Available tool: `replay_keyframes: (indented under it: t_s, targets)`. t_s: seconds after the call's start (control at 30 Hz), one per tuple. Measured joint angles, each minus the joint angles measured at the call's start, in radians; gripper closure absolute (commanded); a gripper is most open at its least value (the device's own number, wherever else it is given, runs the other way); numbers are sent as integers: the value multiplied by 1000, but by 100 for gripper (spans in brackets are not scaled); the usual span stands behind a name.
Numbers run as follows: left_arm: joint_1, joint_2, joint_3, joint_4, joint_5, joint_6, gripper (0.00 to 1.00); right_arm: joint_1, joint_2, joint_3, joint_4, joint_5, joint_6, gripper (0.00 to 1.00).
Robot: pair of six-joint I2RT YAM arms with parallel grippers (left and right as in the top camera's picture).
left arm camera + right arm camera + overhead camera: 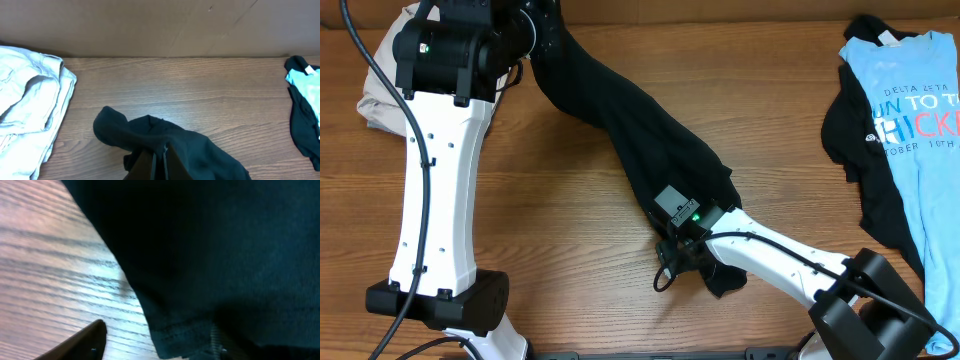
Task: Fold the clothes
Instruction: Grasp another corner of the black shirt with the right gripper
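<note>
Black garment [225,255] unfolded, stretched diagonally across table. Left gripper [159,162] clamped on its far end; right gripper [688,245] at near end, grip unclear. Beige garment [375,105] and blue T-shirt [920,110] on opposite sides of it, untouched. Folding barely begun.

garment [650,130]: plain black | pile [30,100]: beige | T-shirt [920,150]: light blue, white and seemingly pink lettering | cloth [840,125] beneath: black | table [550,220]: brown wood grain

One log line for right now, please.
left end effector: shut on black garment | right end effector: open at garment's hem | fold: not started
</note>
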Motion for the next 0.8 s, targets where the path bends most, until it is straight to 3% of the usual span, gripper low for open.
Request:
replay_keyframes:
  t_s: [0.33, 0.6, 0.8]
  targets:
    - [0, 0, 0, 0, -1, 0, 96, 0, 2, -2, -15, 73, 55, 96]
    - [0, 0, 0, 1, -3, 0, 96, -2, -27, 0, -50, 125, 76, 96]
    - [0, 0, 2, 9, -3, 0, 96, -77, -167, 87, -151, 146, 69, 95]
